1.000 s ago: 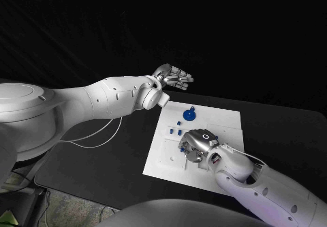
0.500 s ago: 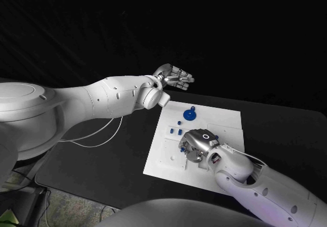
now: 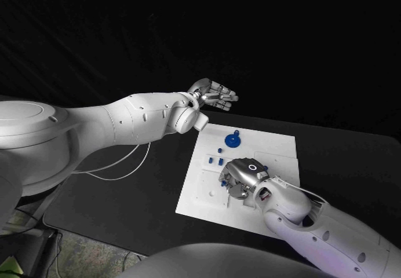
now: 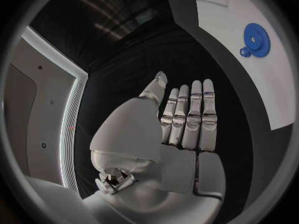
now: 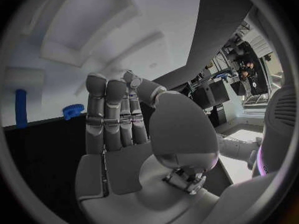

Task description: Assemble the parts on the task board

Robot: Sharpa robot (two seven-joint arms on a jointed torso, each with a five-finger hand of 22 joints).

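Right hand: the right hand (image 3: pixel 243 177) was low over the middle of the task board (image 3: pixel 276 145), palm down. In the right wrist view its fingers (image 5: pixel 106 117) were bent, with the thumb tip up against them. From the head view I could not tell if the fingertips touched the board.

Part by the right hand: a small blue part (image 3: pixel 223 183) showed just beside the hand's left edge. I could not tell if the hand touched it.

Task board: the white board lay flat on the black table (image 3: pixel 134 197), in front of the robot. Its near end was partly hidden under the right arm.

Small parts: 3 little blue parts (image 3: pixel 214 160) sat on the board just past the right hand, near the board's left side. In the right wrist view a blue peg (image 5: pixel 20 107) and a small blue toothed part (image 5: pixel 73 110) showed beyond the fingertips.

Blue gear: a round blue gear (image 3: pixel 232 139) lay on the far part of the board, well apart from the right hand. In the left wrist view it had a smaller gear beside it (image 4: pixel 256 36).

Left hand: the left hand (image 3: pixel 215 94) was up in the air past the far edge of the board, touching nothing. Its fingers (image 4: pixel 193 115) were straight and close together, and it held nothing.
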